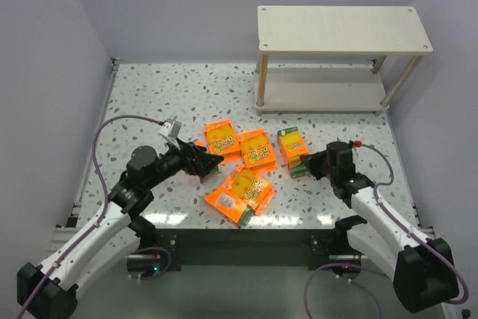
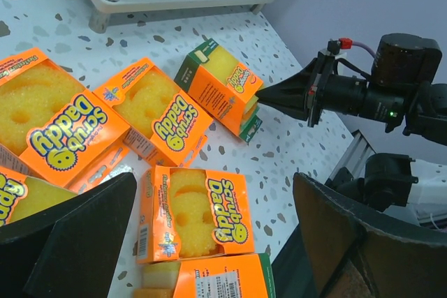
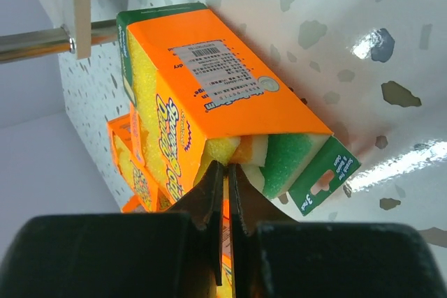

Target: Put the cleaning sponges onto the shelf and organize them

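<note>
Orange sponge pack on edge, nipped at its near end by the right gripper.

Item: standing pack on the speckled counter. Its long axis runs away from the right gripper toward the shelf, which lies just beyond its far end. The jaws are clenched thin, seemingly on a sliver of wrapper. The left gripper is spread wide over the other packs to the left. The right arm is nearer the shelf.

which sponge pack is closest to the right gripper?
The rightmost pack, standing on edge with its green end card toward the right gripper, whose tips meet that end. The other packs sit farther left in a cluster.
</note>
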